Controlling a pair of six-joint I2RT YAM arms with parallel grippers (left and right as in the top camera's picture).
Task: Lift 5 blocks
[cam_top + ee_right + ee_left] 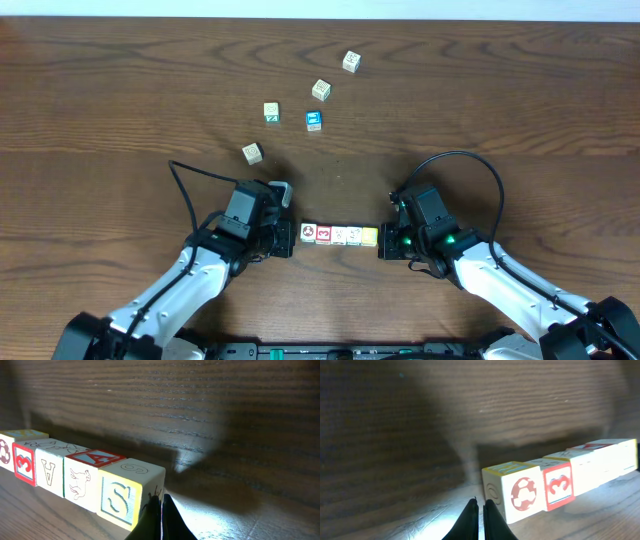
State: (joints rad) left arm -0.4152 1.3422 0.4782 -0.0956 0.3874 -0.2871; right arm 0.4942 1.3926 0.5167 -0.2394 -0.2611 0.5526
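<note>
The left end effector (pixel 480 503) has its two fingers pressed together with nothing between them. Its tips stand at the left end of the row of blocks (pixel 338 235), against or just beside the outer face of the ball block (pixel 524 495); whether they actually touch is too fine to tell. The right end effector (pixel 161 501) is also closed on nothing, with its tips at the outer face of the S block (pixel 121 500) at the opposite end. The two closed end effectors point toward each other along the line of the row.

The five blocks sit face to face in one straight line. From the left they are the ball block, the 3 block (pixel 559 485) with its red frame, the A block (pixel 48 471), the animal block (pixel 80 482) with a red-lettered side, and the S block, which is yellow-topped from above. I cannot tell whether the row rests on the counter (pixel 520 90) or is just off it.

The row lies close to the counter's near edge, about midway between its left and right edges. Five loose cubes lie well apart from it toward the far edge. They are the tan cube (pixel 253 153), nearest the left arm, the green-marked cube (pixel 272 112), the blue-faced cube (pixel 314 121), the pale cube (pixel 321 90) and the farthest cube (pixel 351 62). Both arms reach in from the near edge.
</note>
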